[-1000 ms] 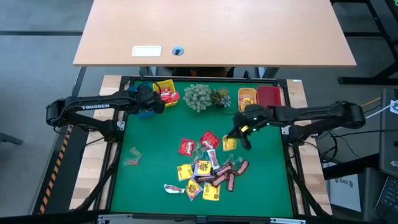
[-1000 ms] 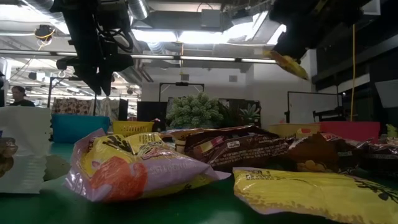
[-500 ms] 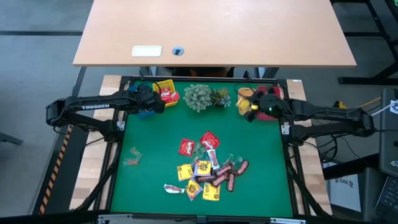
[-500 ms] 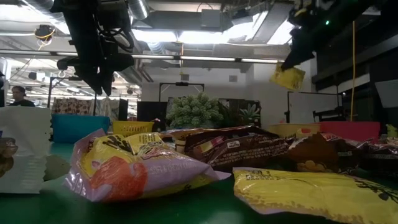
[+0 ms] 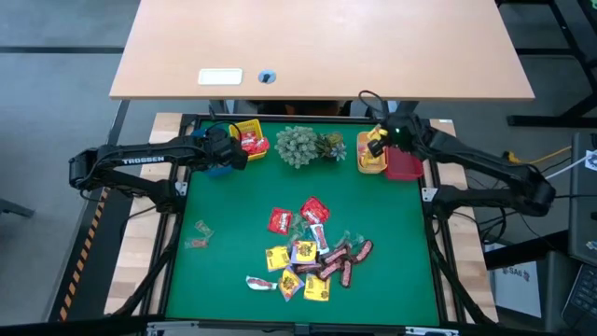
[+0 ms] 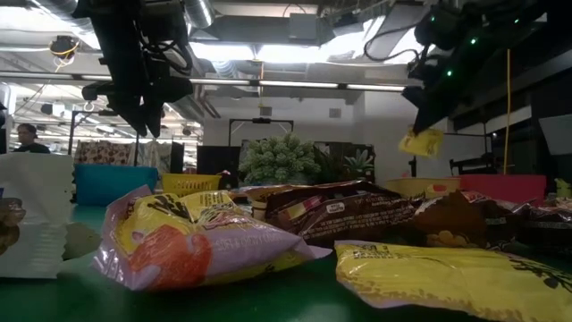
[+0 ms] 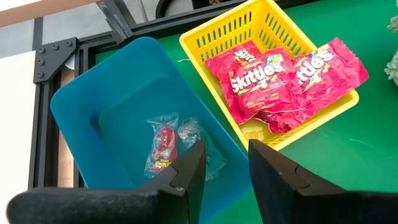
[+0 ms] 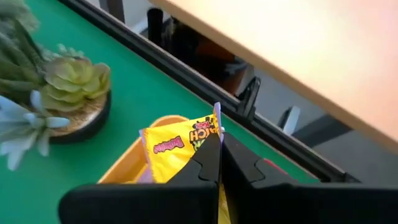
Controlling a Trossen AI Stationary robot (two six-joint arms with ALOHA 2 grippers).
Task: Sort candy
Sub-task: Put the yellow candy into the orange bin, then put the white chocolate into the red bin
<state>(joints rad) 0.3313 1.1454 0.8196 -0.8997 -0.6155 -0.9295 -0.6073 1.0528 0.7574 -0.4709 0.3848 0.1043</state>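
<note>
Right pincer (image 5: 377,142) clenched on a yellow packet (image 8: 180,148), held above the orange bin (image 5: 370,149); best centre it over the bin before letting go so it drops inside, while left pincer (image 7: 222,163) hangs released over the blue bin (image 7: 112,112).

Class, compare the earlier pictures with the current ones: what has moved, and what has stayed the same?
The right claw, shut on a yellow square candy packet, carried it from above the candy pile to the far right corner and now holds it over the orange bin. The left claw stayed open above the blue bin; the pile is unchanged.
</note>
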